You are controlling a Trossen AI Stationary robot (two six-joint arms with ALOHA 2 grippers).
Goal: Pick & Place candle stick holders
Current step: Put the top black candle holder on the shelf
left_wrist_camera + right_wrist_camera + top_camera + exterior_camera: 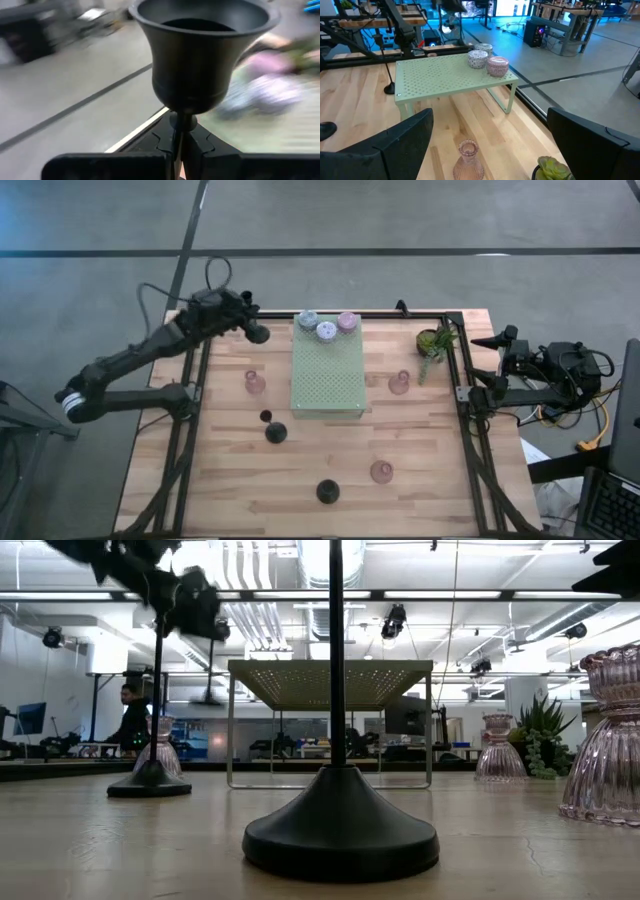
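Note:
My left gripper [252, 330] is over the table's far left, just left of the pale green shelf [328, 375], and is shut on a black thin-stemmed candle stick holder [200, 50], held above the table. Its base hangs below the gripper. Three pastel round holders [326, 329] sit on the shelf's far end. Pink glass holders stand on the wood left of the shelf [255, 383], right of it [399, 384] and near the front [381, 471]. Two black holders stand on their round bases [275, 432] [327, 492]. My right gripper [490, 125] waits open at the table's right edge. My left gripper pinches the black holder's thin stem [182, 122] between its two fingertips [165, 142], just below the bell-shaped cup. The cup sticks out beyond the fingertips, clear of the table. In my left wrist view, the rest of the stem and the base are hidden behind the fingers.
A small green potted plant [435, 345] stands at the far right near the right arm. A black frame rail [462, 390] runs along the table's edges. Bare wood lies along the near edge, between the standing holders. A person [130, 720] sits in the room beyond the table.

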